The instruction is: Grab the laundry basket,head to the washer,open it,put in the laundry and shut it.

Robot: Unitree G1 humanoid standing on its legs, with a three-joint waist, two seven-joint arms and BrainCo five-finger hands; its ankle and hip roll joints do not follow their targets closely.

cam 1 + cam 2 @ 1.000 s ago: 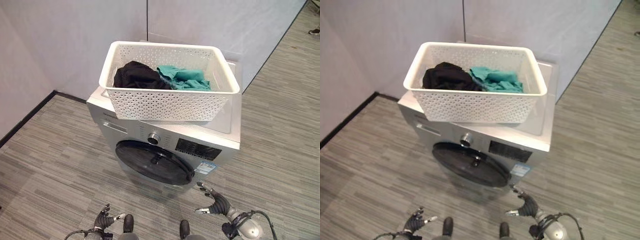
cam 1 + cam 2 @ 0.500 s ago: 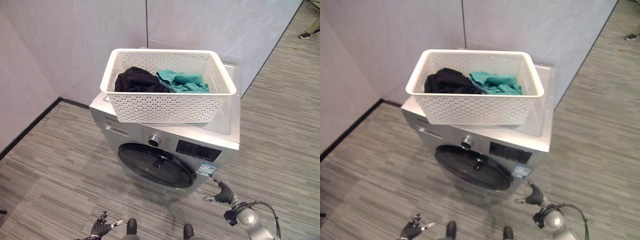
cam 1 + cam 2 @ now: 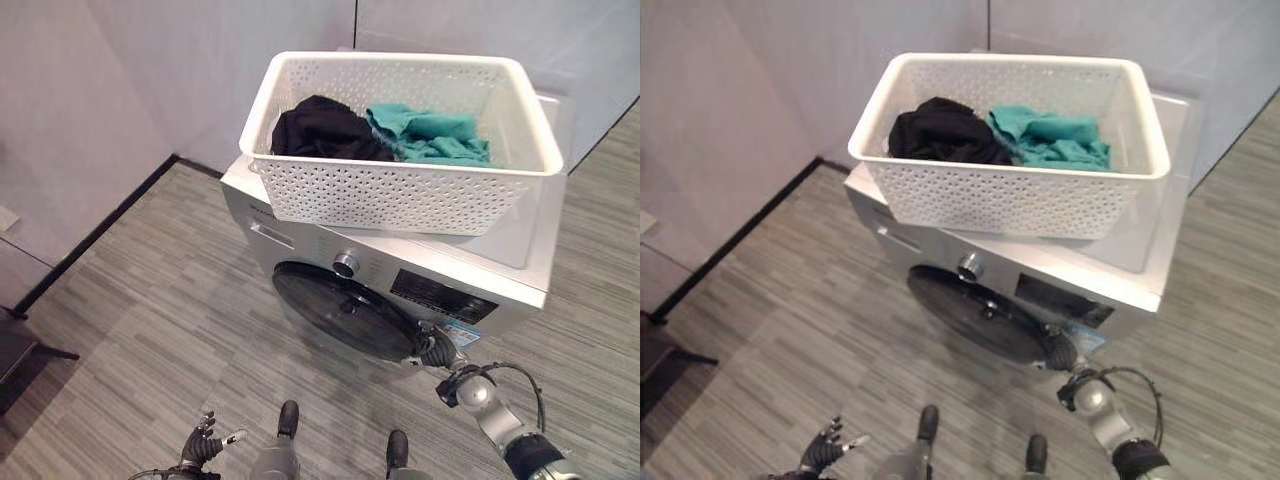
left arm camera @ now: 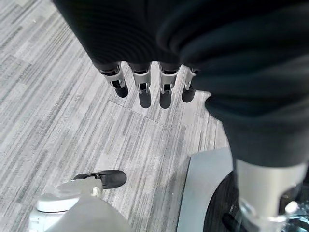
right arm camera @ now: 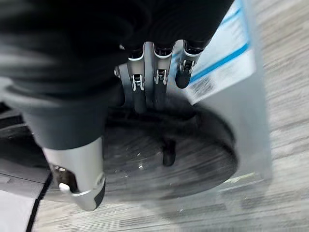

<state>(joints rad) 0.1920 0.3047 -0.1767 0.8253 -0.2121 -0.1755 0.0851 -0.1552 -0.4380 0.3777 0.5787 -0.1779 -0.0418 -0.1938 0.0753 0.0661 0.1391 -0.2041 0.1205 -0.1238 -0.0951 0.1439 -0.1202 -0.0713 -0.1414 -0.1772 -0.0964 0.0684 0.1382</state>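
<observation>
A white perforated laundry basket stands on top of the silver front-loading washer. Inside it lie a black garment and a teal garment. The washer's round dark door is closed. My right hand is at the door's right edge, below the blue-and-white label. In the right wrist view its straight fingers reach onto the door's rim, holding nothing. My left hand hangs low by the floor with relaxed fingers, empty.
Grey walls with a black skirting close in behind and left of the washer. A dark piece of furniture stands at the left edge. Striped grey floor spreads in front of the washer and to both sides.
The camera has shifted, so the washer looks nearer and further right. My right hand has come down to the door's right edge. The left hand stays low.
</observation>
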